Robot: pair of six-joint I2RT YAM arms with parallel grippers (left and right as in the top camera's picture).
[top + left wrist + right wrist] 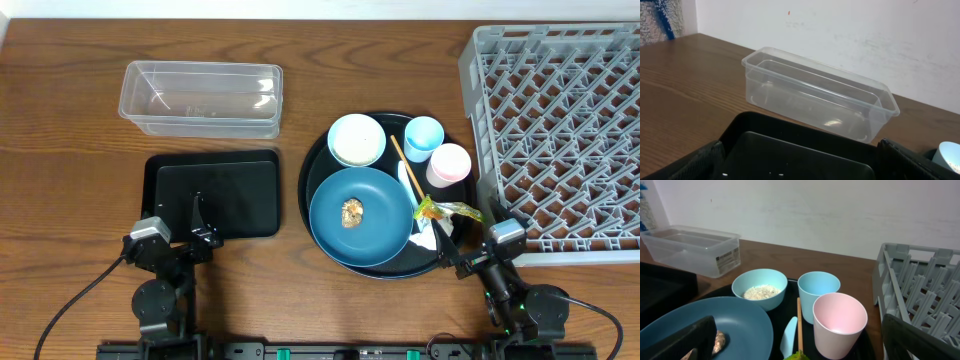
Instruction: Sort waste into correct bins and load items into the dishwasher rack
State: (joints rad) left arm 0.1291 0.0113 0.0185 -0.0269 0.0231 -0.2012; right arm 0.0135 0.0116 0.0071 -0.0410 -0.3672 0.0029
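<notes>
Overhead, both arms sit at the near table edge. Left gripper: jaws spread wide, nothing between them, over the near edge of the shallow black tray. Right gripper: jaws likewise spread and empty, over the near right rim of the round black tray, just beside the yellow-green wrapper and the white tissue. Clear tub lies beyond the shallow tray, apart from it; both have their long axes running left to right. On the round tray the blue plate takes the near side, with the brown lump at its centre. The bowl sits behind it, upright, holding rice. Light-blue cup and pink cup stand mouth up, side by side, toward the rack. The wooden stick lies diagonally, from between bowl and cup toward the wrapper. Grey dishwasher rack fills the right side, close beside the round tray; nothing shows in it.
</notes>
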